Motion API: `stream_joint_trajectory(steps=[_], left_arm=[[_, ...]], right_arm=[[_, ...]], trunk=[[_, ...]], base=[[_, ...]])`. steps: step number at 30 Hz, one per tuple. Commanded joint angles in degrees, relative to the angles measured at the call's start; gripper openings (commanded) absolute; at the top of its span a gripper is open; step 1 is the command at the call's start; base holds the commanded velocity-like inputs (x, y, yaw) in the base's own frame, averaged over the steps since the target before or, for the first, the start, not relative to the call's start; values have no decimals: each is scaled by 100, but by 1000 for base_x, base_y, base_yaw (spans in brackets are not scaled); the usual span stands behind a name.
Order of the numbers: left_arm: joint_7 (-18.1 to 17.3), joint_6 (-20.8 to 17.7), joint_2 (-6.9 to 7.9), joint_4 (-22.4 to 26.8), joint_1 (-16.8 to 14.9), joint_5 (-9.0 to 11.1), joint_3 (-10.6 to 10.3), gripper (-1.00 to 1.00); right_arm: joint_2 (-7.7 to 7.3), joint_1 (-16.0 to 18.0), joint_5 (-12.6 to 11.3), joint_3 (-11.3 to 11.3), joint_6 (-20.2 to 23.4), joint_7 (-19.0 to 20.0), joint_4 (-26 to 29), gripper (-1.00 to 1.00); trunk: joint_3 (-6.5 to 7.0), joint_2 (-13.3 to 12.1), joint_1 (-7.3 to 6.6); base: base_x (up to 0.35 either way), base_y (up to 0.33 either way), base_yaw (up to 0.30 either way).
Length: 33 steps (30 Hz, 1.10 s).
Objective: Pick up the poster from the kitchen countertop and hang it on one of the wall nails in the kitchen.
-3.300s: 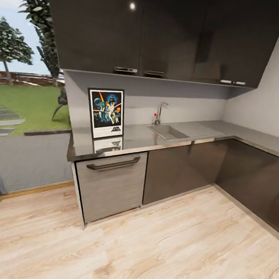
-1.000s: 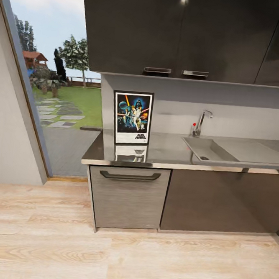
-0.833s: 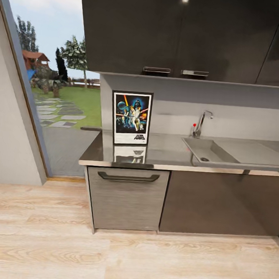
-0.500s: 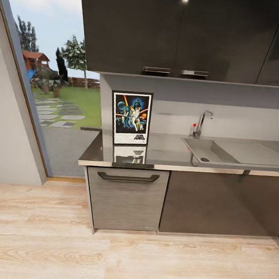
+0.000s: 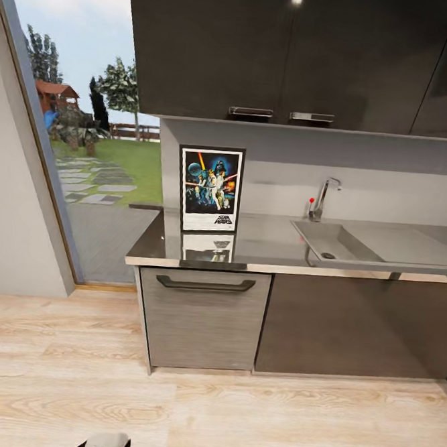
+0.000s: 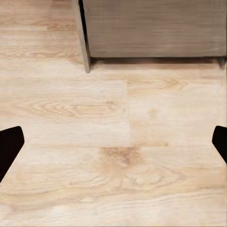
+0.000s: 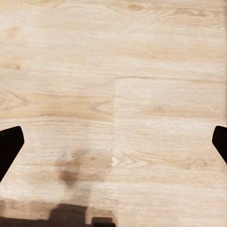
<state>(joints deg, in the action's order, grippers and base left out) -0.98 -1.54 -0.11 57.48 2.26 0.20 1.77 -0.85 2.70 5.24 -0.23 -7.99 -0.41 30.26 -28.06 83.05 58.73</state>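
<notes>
Approach step, poster not yet grasped. One poster (image 5: 210, 189) upright on the bench (image 5: 269, 244), left of the sink (image 5: 336, 240), leaning at the wall. Left end effector (image 6: 113, 144) and right end effector (image 7: 113, 144) both released, over bare floor (image 5: 235, 413). Next: closing on the bench, raising an arm. No wall nail discernible.

The countertop (image 5: 269, 244) is a glossy grey slab on dark cabinets, above a light wood floor (image 5: 202, 410). The poster (image 5: 210, 189) stands upright on it at the 9 o'clock end, against the back wall. The sink (image 5: 333, 242) is set into the slab toward 3 o'clock, well apart from the poster.
</notes>
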Motion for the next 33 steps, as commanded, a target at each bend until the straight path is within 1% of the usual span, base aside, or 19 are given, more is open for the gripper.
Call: stream_joint_trajectory(steps=[1, 2, 4, 6, 9, 13, 15, 16, 18, 19, 22, 23, 24, 25, 27, 28, 29, 31, 33], left_arm=[[-38, -108, -1, 214, 3, 3, 18, 100], [-119, -364, 0, 627, 3, 4, 33, 100], [-257, -689, 1, 1063, 0, 5, 43, 100], [-692, -1321, -1, 1883, 2, 1, 51, 100], [-1200, -1860, -14, 2618, 2, 3, 71, 100], [-1451, -2087, -25, 2910, -1, 42, 98, 100], [-1561, -2240, -29, 3008, -55, 190, 106, 100], [-1619, -2380, -30, 3045, -161, 313, 109, 100], [-1691, -2565, -31, 3069, -359, 434, 110, 100], [-1813, -2780, -32, 3083, -614, 535, 113, 100], [-2154, -3130, -32, 3088, -1056, 636, 115, 100], [-2444, -3356, -32, 3083, -1371, 675, 117, 100], [-2589, -3471, -33, 3077, -1533, 689, 118, 100], [-2856, -3701, -33, 3062, -1858, 706, 119, 100], [-3065, -3916, -33, 3045, -2169, 717, 120, 100], [-3204, -4084, -33, 3013, -2472, 723, 121, 100], [-3252, -4145, -35, 2987, -2623, 726, 121, 100], [-3370, -4295, -39, 2629, -3328, 732, 121, 100], [-3398, -4332, -40, 2326, -3676, 733, 122, 100]], right_arm=[[-1, 3, 55, -5, -27, -6, -3, 100], [-2, 3, 57, -5, -50, -8, -3, 100], [-2, 3, 60, -4, -98, -9, -3, 100], [-3, 3, 63, -2, -312, -11, -3, 100], [-3, 3, 69, 3, -559, -10, -12, 100], [-3, 3, 72, 8, -632, -6, -19, 100], [-5, 3, 73, 17, -654, -3, -24, 100], [-7, 3, 74, 22, -663, 0, -26, 100], [-22, 3, 74, 26, -668, 2, -27, 100], [-57, 3, 74, 33, -673, 7, -26, 100], [-113, 3, 74, 41, -683, 15, -17, 100], [-144, 3, 74, 44, -687, 22, -12, 100], [-157, 3, 74, 45, -690, 24, -9, 100], [-175, 0, 74, 48, -697, 27, 0, 100], [-189, -4, 72, 45, -703, 29, 7, 100], [-206, -10, 69, 34, -723, 32, 23, 100], [-224, -16, 67, 28, -743, 34, 42, 100], [-300, -47, 30, 10, -947, 38, 253, 100], [-323, -58, 8, 2, -1064, 39, 398, 100]], trunk=[[-5, 3, 0], [-5, 3, 0], [-5, 3, 0], [-5, 3, 0], [-5, 3, 0], [-5, 3, 0], [-5, 3, 0], [-5, 3, 0], [-5, 3, 0], [-5, 3, 0], [-5, 3, 0], [-5, 3, 0], [-5, 3, 0], [-5, 3, 0], [-5, 3, 0], [-5, 3, 0], [-5, 3, 0], [-5, 3, 0], [-5, 3, 0]], base=[[0, 0, 0], [0, 0, 0], [0, 0, 0], [0, 0, 0], [0, 0, 0], [0, 0, 0], [0, 0, 0], [0, 0, 0], [0, 0, 0], [0, 0, 0], [0, 0, 0], [0, 0, 0], [0, 0, 0], [0, 0, 0], [0, 0, 0], [0, 0, 0], [0, 0, 0], [0, 0, 0], [0, 0, 0]])
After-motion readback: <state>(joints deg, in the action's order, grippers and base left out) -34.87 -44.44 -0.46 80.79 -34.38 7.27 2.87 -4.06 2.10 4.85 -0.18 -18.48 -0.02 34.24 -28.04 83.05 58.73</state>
